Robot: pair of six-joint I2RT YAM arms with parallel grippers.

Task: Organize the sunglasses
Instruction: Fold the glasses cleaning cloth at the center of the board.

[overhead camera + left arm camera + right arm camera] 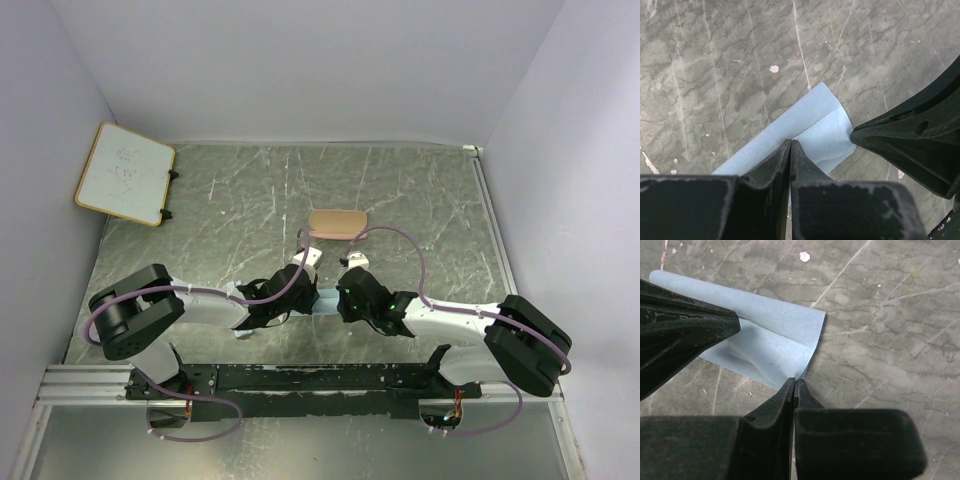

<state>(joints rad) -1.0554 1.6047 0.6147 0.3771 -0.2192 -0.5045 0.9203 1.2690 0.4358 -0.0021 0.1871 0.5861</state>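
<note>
The sunglasses are hidden in every view. A light blue-grey cloth (326,299) lies partly folded on the marble table between my two wrists. In the left wrist view, my left gripper (790,142) is shut on the middle of the cloth (810,125), and the right gripper's black body (910,145) sits just to its right. My right gripper (795,381) is shut on a corner of the cloth (775,335), which lifts into a ridge, with the left gripper's body (685,335) at the left. A tan-pink case (337,223) lies closed beyond both grippers.
A small whiteboard (125,172) leans at the back left corner. White walls close in the table on three sides. The arms' mounting rail (300,380) runs along the near edge, and pink cables loop over both arms.
</note>
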